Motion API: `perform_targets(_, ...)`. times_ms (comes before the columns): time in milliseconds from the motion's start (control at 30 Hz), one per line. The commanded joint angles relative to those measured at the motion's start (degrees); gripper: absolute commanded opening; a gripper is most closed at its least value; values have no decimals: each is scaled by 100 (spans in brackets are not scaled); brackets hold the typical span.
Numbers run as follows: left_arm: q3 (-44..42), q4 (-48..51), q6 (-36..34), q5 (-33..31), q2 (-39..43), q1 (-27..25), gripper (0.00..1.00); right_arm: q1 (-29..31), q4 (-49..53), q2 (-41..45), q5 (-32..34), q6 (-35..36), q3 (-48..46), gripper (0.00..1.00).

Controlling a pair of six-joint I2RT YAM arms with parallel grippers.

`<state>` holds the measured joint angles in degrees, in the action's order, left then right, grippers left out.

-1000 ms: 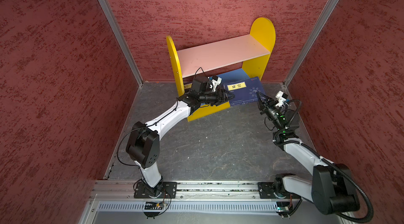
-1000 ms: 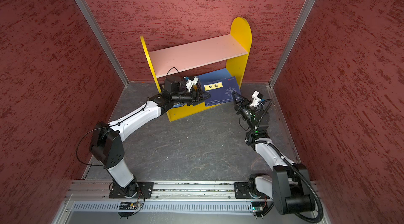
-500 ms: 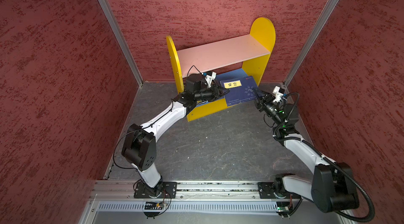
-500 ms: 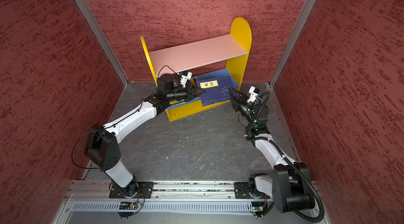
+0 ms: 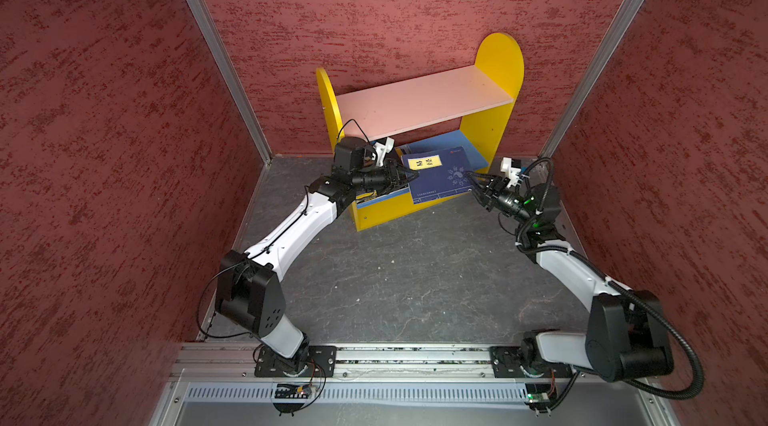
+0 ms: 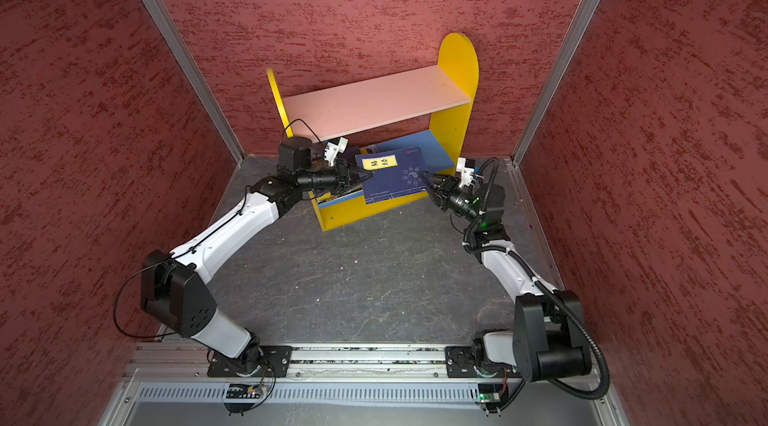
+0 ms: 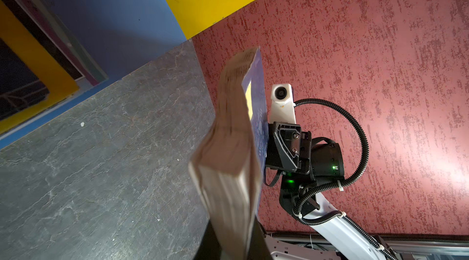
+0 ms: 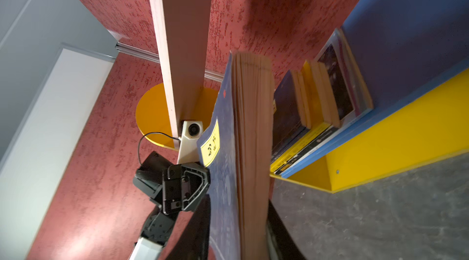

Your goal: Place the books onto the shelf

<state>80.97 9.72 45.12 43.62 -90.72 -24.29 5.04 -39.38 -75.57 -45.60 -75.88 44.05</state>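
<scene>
Dark grey marbled tabletop point(image 5: 395, 278) boxed in by mottled red walls point(image 5: 104, 112), shelf point(image 5: 498, 66) against the back one. Got the navy book point(image 5: 440, 174) up in the air just before the blue lower board point(image 5: 471, 145), clamped by the left gripper point(image 5: 409, 174), straddled by the right gripper point(image 5: 471, 178), can't tell whether pinching. Clear from both wrist views: other books point(image 8: 317, 109) stacked flat on that board.

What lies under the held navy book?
Below the navy book: the blue board with a flat stack of books. In both top views the book covers part of that stack and board.
</scene>
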Motion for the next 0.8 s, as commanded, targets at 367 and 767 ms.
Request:
perform_targets(367,292,-508,-447,-246,846,56,38,-6,393,34,431,215,316,4)
perform_targets(767,42,806,-1439,-1586,2504,347,89,127,-438,-1425,377,-127,1677,4)
